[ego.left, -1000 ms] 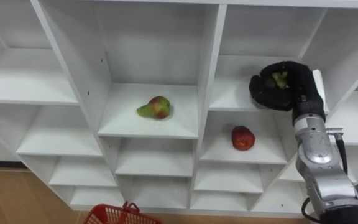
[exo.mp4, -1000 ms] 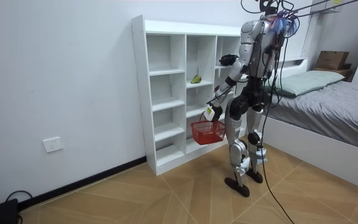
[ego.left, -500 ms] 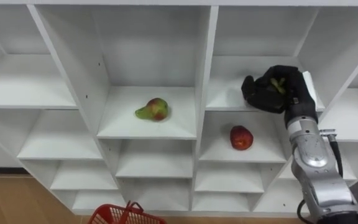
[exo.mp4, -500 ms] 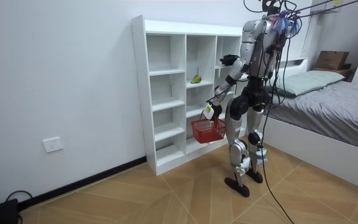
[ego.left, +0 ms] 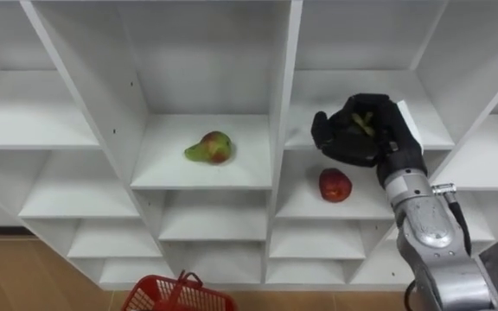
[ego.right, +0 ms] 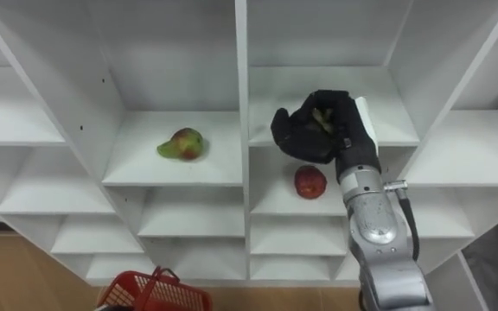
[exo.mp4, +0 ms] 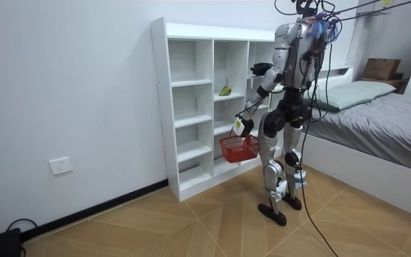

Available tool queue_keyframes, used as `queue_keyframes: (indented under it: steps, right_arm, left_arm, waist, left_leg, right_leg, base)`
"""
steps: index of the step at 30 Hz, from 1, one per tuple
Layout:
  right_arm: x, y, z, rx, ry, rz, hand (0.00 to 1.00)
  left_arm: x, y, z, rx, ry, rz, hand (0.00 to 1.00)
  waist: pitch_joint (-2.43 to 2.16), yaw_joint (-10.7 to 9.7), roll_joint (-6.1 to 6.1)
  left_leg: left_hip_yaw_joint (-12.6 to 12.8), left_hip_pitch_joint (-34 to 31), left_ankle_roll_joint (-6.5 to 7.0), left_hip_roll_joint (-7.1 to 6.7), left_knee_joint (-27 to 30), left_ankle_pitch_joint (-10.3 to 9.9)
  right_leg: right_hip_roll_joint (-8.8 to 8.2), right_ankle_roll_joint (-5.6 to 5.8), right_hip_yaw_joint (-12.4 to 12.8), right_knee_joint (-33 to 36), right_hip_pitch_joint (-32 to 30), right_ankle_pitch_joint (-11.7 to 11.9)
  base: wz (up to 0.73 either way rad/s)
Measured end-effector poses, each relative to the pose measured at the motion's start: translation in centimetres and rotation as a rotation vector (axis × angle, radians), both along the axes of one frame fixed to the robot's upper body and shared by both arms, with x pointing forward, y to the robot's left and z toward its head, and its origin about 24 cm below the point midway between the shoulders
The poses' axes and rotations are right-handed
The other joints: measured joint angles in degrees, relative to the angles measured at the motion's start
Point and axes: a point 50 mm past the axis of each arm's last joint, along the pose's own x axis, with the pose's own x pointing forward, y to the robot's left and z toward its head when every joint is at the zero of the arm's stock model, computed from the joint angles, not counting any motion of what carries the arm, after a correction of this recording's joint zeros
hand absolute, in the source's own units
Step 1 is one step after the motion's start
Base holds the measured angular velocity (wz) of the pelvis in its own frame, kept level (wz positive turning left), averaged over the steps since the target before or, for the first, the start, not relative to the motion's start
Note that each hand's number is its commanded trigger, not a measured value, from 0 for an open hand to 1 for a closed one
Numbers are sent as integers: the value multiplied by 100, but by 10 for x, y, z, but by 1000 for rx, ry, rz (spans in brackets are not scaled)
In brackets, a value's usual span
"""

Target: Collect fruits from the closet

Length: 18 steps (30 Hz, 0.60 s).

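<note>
Left eye view, one pear (ego.left: pixel 210 148), one apple (ego.left: pixel 335 185)

We can read no lettering, number or sign anywhere. The white closet (ego.left: pixel 284 104) and the red basket (ego.left: pixel 176 299) carry no print we can make out, and the wall socket (exo.mp4: pixel 61 166) and cardboard box (exo.mp4: pixel 380 68) are too small to tell.

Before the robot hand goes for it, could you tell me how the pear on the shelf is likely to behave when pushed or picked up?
The pear lies on its side on the smooth white shelf, so a push would probably roll it in a curve. Its tapered shape may slip in a loose grip, and it could bruise if squeezed.
</note>
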Motion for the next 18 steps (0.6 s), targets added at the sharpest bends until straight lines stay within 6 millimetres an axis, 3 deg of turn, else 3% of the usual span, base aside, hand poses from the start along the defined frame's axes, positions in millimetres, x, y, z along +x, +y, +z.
queue_keyframes:
  steps: [10, 18]
  right_arm:
    - [-7, 4, 8, -7, -26, 72, 100]
    - [-23, 3, -5, 0, 34, 115, 100]
  left_arm:
    - [2, 0, 3, -2, -36, -5, 100]
    - [-2, 0, 2, 2, -27, 0, 100]
  waist:
    - [2, -71, -1]
    - [-13, -82, 35]
  left_leg:
    - [53, -64, -1, 8, -7, 1]
    - [146, -10, -1, 16, -12, 1]
  right_leg:
    - [8, -1, 33, -2, -76, 1]
    - [24, -6, 170, 10, -65, 4]
  base:
    - [-1]
    - [-6]
